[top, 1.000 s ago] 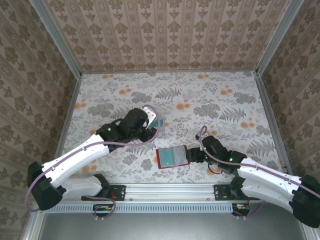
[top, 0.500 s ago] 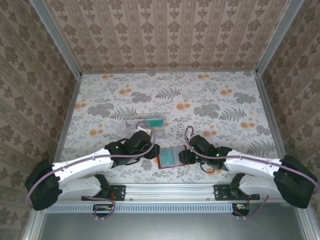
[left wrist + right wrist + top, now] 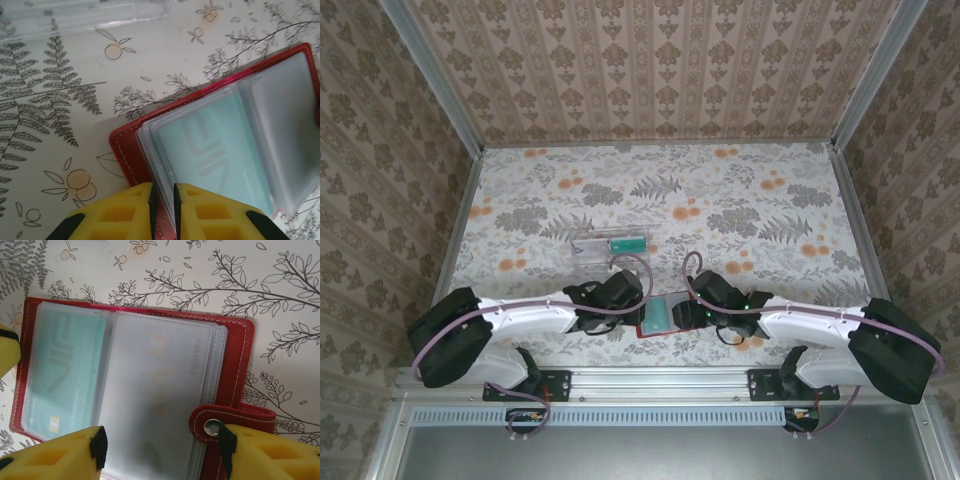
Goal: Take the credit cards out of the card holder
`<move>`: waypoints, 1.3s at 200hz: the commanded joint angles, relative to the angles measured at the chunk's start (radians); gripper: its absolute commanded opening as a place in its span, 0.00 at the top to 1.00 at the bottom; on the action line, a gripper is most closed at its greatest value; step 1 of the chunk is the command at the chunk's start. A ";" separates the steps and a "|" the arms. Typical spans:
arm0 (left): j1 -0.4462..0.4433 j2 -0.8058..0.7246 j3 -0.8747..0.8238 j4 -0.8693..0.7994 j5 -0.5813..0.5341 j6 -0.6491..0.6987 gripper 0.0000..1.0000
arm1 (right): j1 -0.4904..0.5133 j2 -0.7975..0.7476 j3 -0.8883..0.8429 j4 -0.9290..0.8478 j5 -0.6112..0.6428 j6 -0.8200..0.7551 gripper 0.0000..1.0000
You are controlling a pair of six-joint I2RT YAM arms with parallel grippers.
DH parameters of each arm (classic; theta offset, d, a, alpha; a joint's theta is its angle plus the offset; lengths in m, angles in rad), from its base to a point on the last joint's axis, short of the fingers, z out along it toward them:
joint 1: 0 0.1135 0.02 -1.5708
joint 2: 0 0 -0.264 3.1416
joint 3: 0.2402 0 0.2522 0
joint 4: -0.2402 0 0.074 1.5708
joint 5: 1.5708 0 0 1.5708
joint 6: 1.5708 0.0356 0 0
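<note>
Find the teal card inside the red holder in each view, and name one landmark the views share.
Top external: card low centre, in the holder's left half.
Left wrist: card right of centre.
Right wrist: card at left.
Shared landmark: the holder's red border.

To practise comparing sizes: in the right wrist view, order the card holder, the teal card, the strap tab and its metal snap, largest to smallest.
1. card holder
2. teal card
3. strap tab
4. metal snap
All lie flat together, so nearness to the camera hardly skews this.
</note>
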 commanded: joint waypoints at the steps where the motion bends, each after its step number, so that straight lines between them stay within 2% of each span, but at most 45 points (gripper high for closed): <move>1: -0.015 -0.006 0.031 -0.041 -0.016 -0.019 0.81 | 0.004 0.020 0.021 0.001 -0.006 0.020 0.36; 69: -0.024 -0.050 -0.006 -0.078 -0.034 -0.021 0.80 | 0.041 -0.116 0.037 -0.082 0.026 0.001 0.32; 124: -0.024 0.011 0.009 -0.079 -0.014 -0.018 0.80 | 0.055 0.002 0.056 -0.036 -0.018 0.000 0.30; 184: -0.025 0.046 0.027 -0.111 -0.009 -0.009 0.80 | 0.055 0.029 0.066 -0.063 0.034 0.004 0.28; 260: -0.034 0.091 0.046 -0.088 0.007 -0.003 0.81 | 0.055 0.086 0.052 0.039 -0.069 0.041 0.29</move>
